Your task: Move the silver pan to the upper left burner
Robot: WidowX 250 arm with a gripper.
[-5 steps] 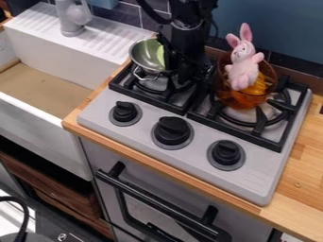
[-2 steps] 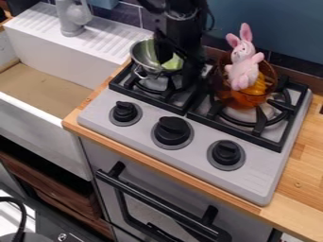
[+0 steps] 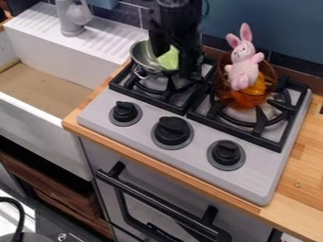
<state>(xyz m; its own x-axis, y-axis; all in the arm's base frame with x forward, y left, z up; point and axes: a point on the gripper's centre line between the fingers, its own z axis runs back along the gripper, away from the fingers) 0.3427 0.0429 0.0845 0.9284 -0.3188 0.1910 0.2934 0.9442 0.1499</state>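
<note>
Currently, the black gripper (image 3: 178,65) hangs over the rear left part of the stove (image 3: 142,130), coming down from the top edge of your camera view. You cannot tell from this angle whether it is open or closed, or whether it has hold of anything. Right beside it, partly behind the arm, is a lime-green item (image 3: 168,59), overlapping the silver pan (image 3: 140,54).

That small, round pan is tilted at the stove's rear left corner, by the left burner, its wire handle (image 3: 148,75) toward the stove's front. Your black left grate (image 3: 151,98) spreads below and in front of it.

On the stove's right burner, you have a transparent amber pot (image 3: 228,92) with a pink plush rabbit (image 3: 243,71) upright in it and something orange beneath the toy. Three black knobs (image 3: 172,130) run along the stove's front, and a black oven handle (image 3: 161,208) is below them. To the stove's left is a white sink (image 3: 38,118), with a grey faucet (image 3: 72,19) behind the basin; wooden countertop (image 3: 309,184) borders the stove's right side.
</note>
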